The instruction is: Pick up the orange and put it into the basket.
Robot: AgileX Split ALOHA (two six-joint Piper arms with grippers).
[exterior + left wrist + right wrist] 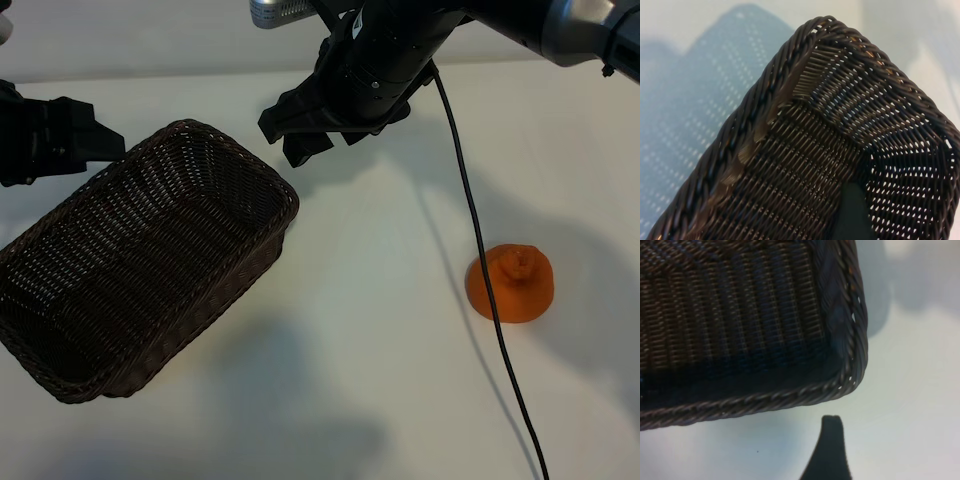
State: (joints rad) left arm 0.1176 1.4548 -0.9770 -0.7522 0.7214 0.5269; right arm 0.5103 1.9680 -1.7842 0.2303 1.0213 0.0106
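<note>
The orange [515, 285] rests on the white table at the right, far from both grippers. The dark brown wicker basket [285, 195] lies at an angle on the left and has nothing in it. My right gripper [290, 133] hovers open and holds nothing, just off the basket's far right corner. In the right wrist view one finger [831, 440] shows beside the basket's braided rim [790, 395]. My left gripper [105, 145] is at the basket's far left corner, open. In the left wrist view one finger [852, 212] shows against the inside of the basket, from above.
A black cable [470, 210] hangs from the right arm, runs down across the table and passes over the orange's left edge. Bare white table [380, 380] lies between the basket and the orange.
</note>
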